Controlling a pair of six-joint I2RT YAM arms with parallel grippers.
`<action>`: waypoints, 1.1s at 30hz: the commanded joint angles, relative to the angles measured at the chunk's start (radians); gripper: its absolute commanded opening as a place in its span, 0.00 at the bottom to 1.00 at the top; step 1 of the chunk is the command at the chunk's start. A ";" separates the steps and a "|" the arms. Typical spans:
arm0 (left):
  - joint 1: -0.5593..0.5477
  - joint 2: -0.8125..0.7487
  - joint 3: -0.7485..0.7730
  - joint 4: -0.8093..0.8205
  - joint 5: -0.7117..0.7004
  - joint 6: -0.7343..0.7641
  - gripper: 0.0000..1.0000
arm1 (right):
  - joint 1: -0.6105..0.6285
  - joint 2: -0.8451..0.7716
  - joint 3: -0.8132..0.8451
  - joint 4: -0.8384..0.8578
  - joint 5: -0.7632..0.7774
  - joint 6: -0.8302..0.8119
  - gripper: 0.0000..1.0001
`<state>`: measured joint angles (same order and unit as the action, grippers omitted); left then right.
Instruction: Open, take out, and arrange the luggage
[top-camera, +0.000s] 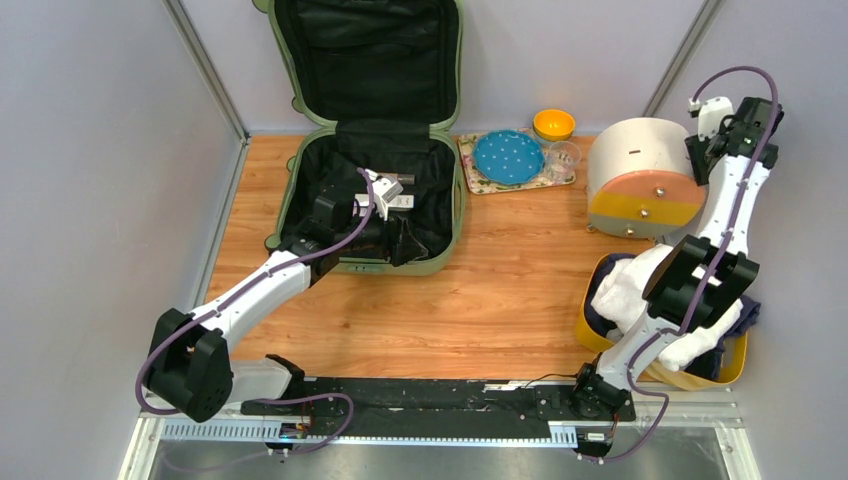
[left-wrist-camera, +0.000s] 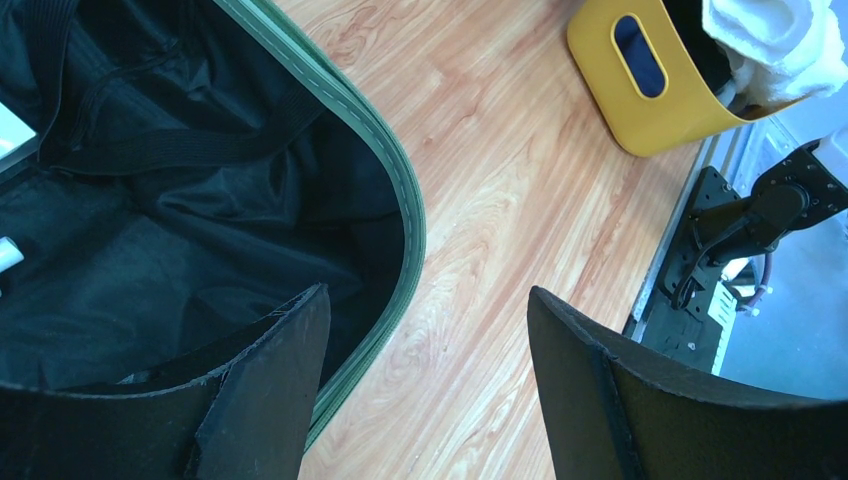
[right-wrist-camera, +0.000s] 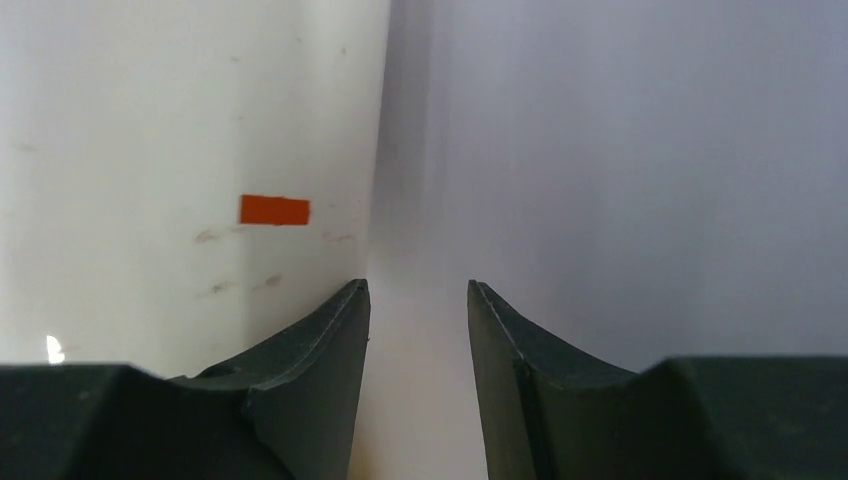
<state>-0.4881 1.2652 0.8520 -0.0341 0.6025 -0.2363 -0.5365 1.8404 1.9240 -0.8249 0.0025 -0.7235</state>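
Suitcase (top-camera: 440, 180) lies open back-left, lid up against the wall (top-camera: 560, 50). Left gripper (left-wrist-camera: 428, 300) straddles its near rim, fingers wide, empty. Right gripper (right-wrist-camera: 418, 290) is well apart, facing the wall, half open, empty. We'd reach in with the left.

no bare tabletop between luggage (top-camera: 459, 205) and tray (top-camera: 588, 330)
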 joint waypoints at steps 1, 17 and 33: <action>0.008 -0.003 0.032 0.017 0.022 0.005 0.80 | -0.006 -0.004 -0.029 -0.049 -0.123 -0.109 0.47; 0.009 0.010 0.038 0.025 0.034 -0.001 0.80 | -0.003 -0.179 -0.192 -0.575 -0.647 -0.405 0.45; 0.009 0.106 0.114 0.092 0.124 0.140 0.79 | 0.001 -0.210 0.087 -0.406 -0.762 0.218 0.79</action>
<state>-0.4839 1.3346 0.8951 -0.0090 0.6731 -0.1780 -0.5350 1.6379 2.0277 -1.3407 -0.8024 -0.9600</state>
